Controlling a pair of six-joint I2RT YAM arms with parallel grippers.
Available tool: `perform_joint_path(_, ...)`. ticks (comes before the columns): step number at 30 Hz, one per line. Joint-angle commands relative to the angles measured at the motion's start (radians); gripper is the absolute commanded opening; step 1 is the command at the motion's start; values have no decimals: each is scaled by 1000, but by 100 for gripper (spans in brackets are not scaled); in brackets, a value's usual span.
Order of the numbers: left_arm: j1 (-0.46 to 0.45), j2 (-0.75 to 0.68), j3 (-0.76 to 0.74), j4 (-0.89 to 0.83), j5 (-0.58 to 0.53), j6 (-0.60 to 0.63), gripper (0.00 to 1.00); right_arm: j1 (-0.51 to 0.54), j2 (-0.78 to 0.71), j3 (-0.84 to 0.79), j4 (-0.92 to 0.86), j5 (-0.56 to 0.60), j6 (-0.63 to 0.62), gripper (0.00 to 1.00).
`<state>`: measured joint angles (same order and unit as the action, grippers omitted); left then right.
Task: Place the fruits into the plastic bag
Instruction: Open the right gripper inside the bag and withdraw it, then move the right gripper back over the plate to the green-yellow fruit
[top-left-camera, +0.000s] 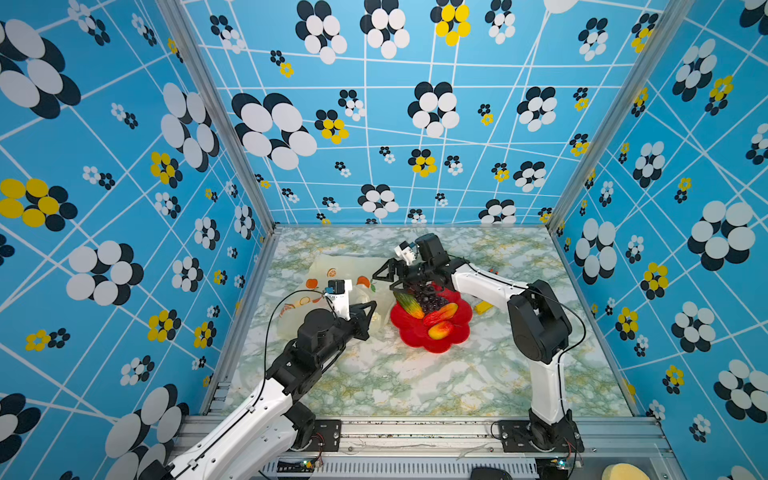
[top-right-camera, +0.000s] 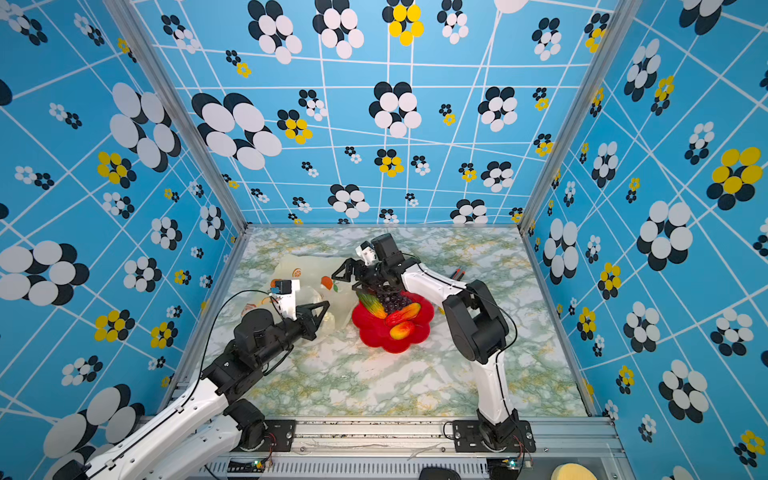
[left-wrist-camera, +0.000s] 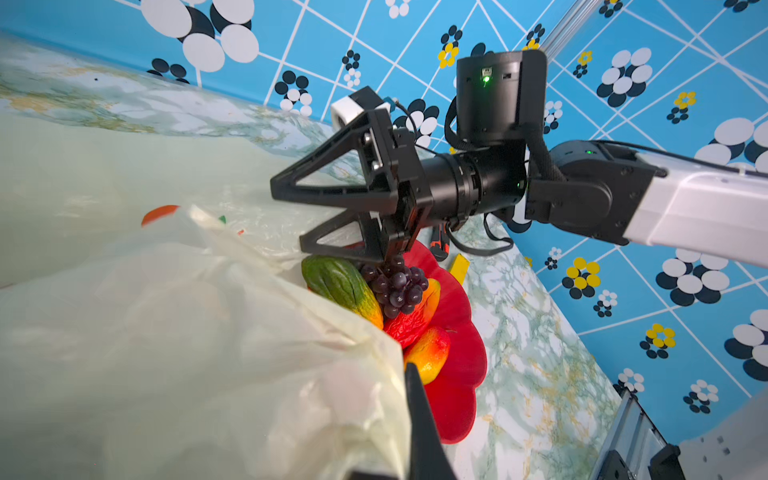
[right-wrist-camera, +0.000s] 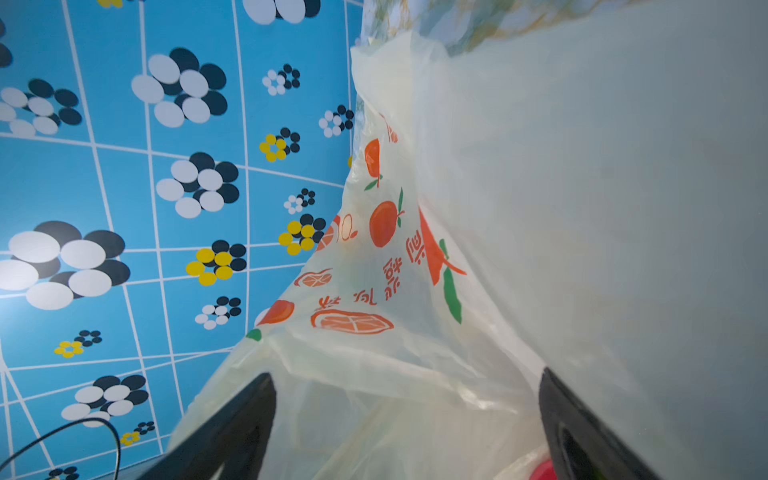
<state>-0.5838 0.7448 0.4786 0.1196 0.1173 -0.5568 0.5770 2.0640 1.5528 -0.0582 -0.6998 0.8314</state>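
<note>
Resting on a red flower-shaped plate (top-left-camera: 415, 340) near the middle of a marble-patterned table (top-left-camera: 415, 386), the fruits are heaped together: a dark purple grape bunch (top-left-camera: 430, 297) at the far side, a green piece fading to yellow (top-left-camera: 409, 306) beside it, and two red-orange and yellow pieces (top-left-camera: 440, 329) nearer the front. None of them is in the plastic bag (top-left-camera: 345, 266), a large crinkly cream-yellow bag with orange fruit prints that lies just to the left of the plate, in both top views. The left gripper (top-left-camera: 372, 307) has its fingers pressed together on the bag's edge next to the plate, pinching the plastic; the left wrist view shows that edge (left-wrist-camera: 374, 340) drawn up towards the fingers, with the fruits just behind it. The right gripper (top-left-camera: 382, 282) hangs over the far left rim of the plate, its fingers spread wide with nothing between them, pointing towards the bag. In the left wrist view its lower finger (left-wrist-camera: 332, 245) sits just above the grapes (left-wrist-camera: 397, 286) and the green piece; whether it touches them cannot be told. The right wrist view looks between the spread fingers (right-wrist-camera: 232, 428) at the printed bag (right-wrist-camera: 415, 249). A flat yellow strip (top-left-camera: 483, 307) lies just right of the plate, and an orange-black cutter (top-left-camera: 493, 272) farther back. Blue walls (top-left-camera: 124, 166) with flower patterns enclose the table.
</note>
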Motion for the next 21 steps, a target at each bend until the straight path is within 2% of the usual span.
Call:
perform_joint_path(1, -17, 7, -5, -12, 22, 27, 0, -27, -60, 11, 36, 14, 23, 100)
perform_joint_path(7, -20, 20, -10, -1, -10, 26, 0, -32, -80, -14, -39, -6, -13, 100)
perform_joint_path(15, -21, 88, -10, 54, -21, 11, 0, -27, -193, -200, -116, -37, -85, 100)
perform_joint_path(21, -22, 138, -4, 102, -15, -6, 0, 3, -301, -237, -376, -1, -283, 100)
